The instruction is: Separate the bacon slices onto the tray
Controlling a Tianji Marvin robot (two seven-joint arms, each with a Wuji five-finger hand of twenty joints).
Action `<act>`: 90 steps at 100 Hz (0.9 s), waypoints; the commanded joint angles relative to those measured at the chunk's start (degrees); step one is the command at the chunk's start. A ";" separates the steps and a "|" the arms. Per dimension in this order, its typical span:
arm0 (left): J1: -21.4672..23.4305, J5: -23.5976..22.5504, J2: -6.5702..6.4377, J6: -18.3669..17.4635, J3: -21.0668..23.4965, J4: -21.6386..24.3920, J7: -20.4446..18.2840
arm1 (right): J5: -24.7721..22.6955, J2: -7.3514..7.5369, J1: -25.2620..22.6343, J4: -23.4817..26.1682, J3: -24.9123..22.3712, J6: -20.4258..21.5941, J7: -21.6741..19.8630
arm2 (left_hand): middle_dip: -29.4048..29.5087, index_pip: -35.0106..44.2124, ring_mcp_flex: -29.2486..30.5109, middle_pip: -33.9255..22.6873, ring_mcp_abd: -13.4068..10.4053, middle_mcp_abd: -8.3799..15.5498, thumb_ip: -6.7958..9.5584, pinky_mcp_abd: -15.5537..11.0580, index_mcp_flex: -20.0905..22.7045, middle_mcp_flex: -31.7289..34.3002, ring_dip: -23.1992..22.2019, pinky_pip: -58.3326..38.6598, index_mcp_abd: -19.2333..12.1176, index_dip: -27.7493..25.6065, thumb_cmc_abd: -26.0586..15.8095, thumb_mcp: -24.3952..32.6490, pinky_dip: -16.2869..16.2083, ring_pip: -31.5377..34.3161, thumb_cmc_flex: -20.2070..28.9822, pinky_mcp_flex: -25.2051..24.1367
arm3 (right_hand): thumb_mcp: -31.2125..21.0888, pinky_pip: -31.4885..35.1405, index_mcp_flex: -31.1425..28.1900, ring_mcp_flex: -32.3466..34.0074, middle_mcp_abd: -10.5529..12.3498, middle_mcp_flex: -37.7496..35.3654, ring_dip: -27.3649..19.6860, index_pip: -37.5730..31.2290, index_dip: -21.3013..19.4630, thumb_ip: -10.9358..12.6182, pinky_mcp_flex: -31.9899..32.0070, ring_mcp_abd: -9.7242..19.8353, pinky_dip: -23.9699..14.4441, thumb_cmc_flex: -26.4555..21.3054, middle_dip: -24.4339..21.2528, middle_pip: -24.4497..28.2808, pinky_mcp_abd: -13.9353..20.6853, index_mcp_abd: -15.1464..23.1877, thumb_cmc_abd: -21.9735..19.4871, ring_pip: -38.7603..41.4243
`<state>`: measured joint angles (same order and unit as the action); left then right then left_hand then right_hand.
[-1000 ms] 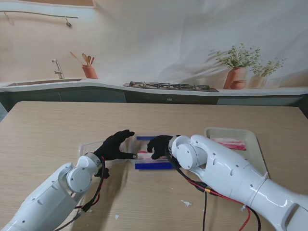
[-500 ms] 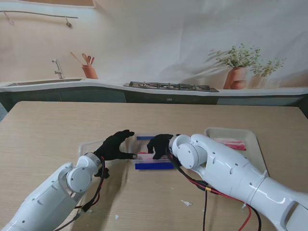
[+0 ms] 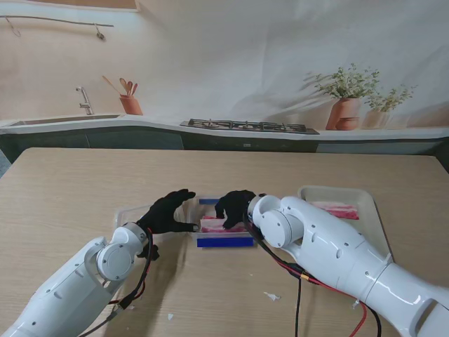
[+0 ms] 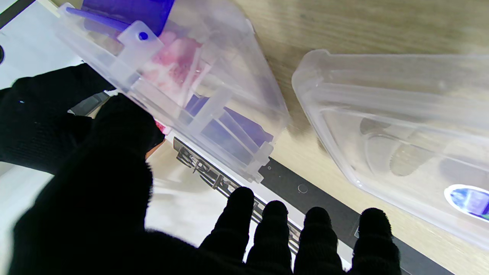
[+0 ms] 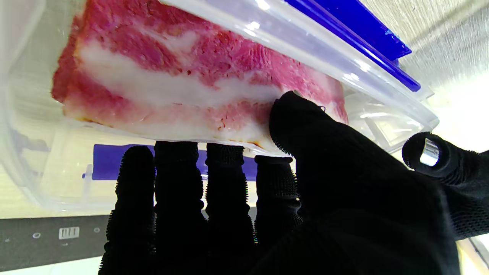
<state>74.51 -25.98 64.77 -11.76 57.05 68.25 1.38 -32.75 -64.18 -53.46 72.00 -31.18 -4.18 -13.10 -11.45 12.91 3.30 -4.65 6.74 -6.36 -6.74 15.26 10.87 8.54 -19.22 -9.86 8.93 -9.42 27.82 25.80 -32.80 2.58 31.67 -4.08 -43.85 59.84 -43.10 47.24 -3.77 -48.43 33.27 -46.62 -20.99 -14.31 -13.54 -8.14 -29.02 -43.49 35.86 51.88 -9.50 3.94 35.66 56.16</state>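
A clear box with blue clips [image 3: 224, 241] sits mid-table. My right hand [image 3: 235, 205] is over it, shut on a pink, fat-streaked bacon slice [image 3: 214, 225]. In the right wrist view the thumb [image 5: 301, 126] and fingers [image 5: 179, 172] pinch the edge of the slice [image 5: 172, 76], held just inside the box wall [image 5: 366, 76]. My left hand [image 3: 168, 210] stands at the box's left end with fingers spread. Its thumb [image 4: 122, 130] presses the box wall [image 4: 198, 95]. The white tray [image 3: 368, 210] at the right holds one slice [image 3: 337, 209].
The box's clear lid [image 3: 130, 213] lies upturned under my left hand and shows again as the lid [image 4: 401, 114] in the left wrist view. Small white scraps [image 3: 272, 296] lie on the table nearer to me. Red and black cables [image 3: 298, 281] hang from my right arm.
My right hand has risen slightly, lifting the bacon slice, so more pink shows in the box. The left hand has stayed in place.
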 commanded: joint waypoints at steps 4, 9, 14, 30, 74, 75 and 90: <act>0.12 0.05 0.09 0.13 0.03 0.44 -0.88 | -0.67 -0.13 -0.32 0.41 0.13 -0.04 -0.61 | 0.83 -0.84 -1.52 -0.68 -1.39 1.75 1.79 0.53 0.85 0.25 -0.84 2.47 0.54 0.08 0.81 0.67 -0.32 -0.37 -1.05 -0.85 | -2.16 -1.97 2.88 -3.18 1.00 2.69 -2.06 -1.23 2.22 0.94 2.73 0.18 0.81 -3.31 -2.16 -2.21 -1.60 1.74 -3.56 -3.41; 0.11 0.04 0.09 0.13 0.02 0.43 -0.85 | -0.58 -0.06 -0.22 0.47 0.33 -0.39 -0.98 | 0.84 -0.82 -1.52 -0.67 -1.44 1.71 1.79 0.53 0.89 0.24 -0.84 2.47 0.46 0.07 0.87 0.65 -0.33 -0.36 -1.05 -0.85 | -3.01 -3.21 3.83 -5.06 0.91 5.48 -3.02 2.44 2.14 1.20 3.92 0.05 1.02 -1.72 -4.47 -2.42 -1.50 0.18 -3.57 -5.08; 0.08 0.04 0.09 0.13 -0.01 0.41 -0.86 | -0.52 0.04 0.02 0.46 0.75 -0.65 -1.59 | 0.84 -0.84 -1.53 -0.67 -1.36 1.69 1.79 0.52 0.84 0.26 -0.83 2.49 0.43 0.07 0.89 0.66 -0.32 -0.37 -1.02 -0.89 | -3.61 -3.72 3.80 -6.42 0.88 7.43 -3.32 6.57 0.55 1.60 4.58 0.01 0.82 -0.55 -5.96 -2.14 -1.42 -0.68 -3.72 -5.51; 0.07 0.03 0.09 0.13 -0.03 0.42 -0.87 | -0.56 0.31 0.98 0.08 2.32 -0.55 -3.07 | 0.83 -0.81 -1.52 -0.68 -1.41 1.73 1.81 0.52 0.82 0.25 -0.83 2.46 0.47 0.06 0.78 0.62 -0.33 -0.36 -1.03 -0.84 | -4.25 -4.59 4.60 -9.18 1.54 12.00 -3.70 12.89 -2.12 3.52 5.87 0.06 0.55 1.89 -7.14 -2.47 -1.00 -1.89 -4.77 -6.37; 0.18 -0.07 0.09 0.07 0.15 0.50 -0.72 | -2.98 1.37 0.81 1.60 2.69 0.40 -4.62 | 0.84 -0.81 -1.52 -0.75 -1.34 1.68 1.82 0.56 0.91 0.30 -0.87 2.47 0.59 0.05 0.81 0.68 -0.33 -0.33 -0.97 -0.84 | -4.54 -7.54 2.31 -11.04 -1.01 12.75 -9.35 22.91 -0.23 7.61 6.74 -1.57 1.89 3.26 -15.69 -13.52 -1.30 -5.49 -7.94 -17.27; 0.19 -0.07 0.09 0.07 0.16 0.50 -0.72 | -3.18 1.41 0.76 1.64 2.68 0.46 -4.58 | 0.84 -0.81 -1.53 -0.75 -1.33 1.67 1.83 0.54 0.91 0.30 -0.88 2.47 0.59 0.06 0.78 0.71 -0.33 -0.34 -0.93 -0.84 | -4.53 -7.55 2.51 -11.03 -1.03 12.90 -9.34 23.02 -0.20 7.64 6.74 -1.56 1.89 3.29 -15.70 -13.56 -1.31 -5.56 -8.03 -17.25; 0.26 -0.08 0.09 0.12 0.22 0.58 -0.70 | -5.38 1.55 -0.11 1.86 2.23 0.77 -3.18 | 0.83 -0.80 -1.55 -0.96 -1.18 1.57 1.81 0.53 0.92 0.44 -0.93 2.46 0.50 0.05 0.76 0.69 -0.34 -0.31 -1.02 -0.83 | -3.59 -7.97 6.77 -13.60 -2.02 18.06 -8.88 25.24 -0.17 8.07 7.79 -1.26 1.87 4.64 -14.97 -12.29 -0.63 -7.74 -8.78 -16.46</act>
<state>74.56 -26.04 64.76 -11.76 57.17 68.30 1.44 -38.49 -62.51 -52.71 73.55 -28.82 -3.37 -15.91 -11.44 12.91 3.30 -5.01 6.74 -6.36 -6.74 15.26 10.87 8.99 -19.22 -9.85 8.95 -9.42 27.82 25.80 -32.80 2.58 31.67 -4.08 -46.53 53.01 -38.08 35.64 -4.71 -32.47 24.46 -22.29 -21.84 -10.11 -7.17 -8.39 -27.95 -40.41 20.53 38.55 -9.97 -2.60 27.85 39.33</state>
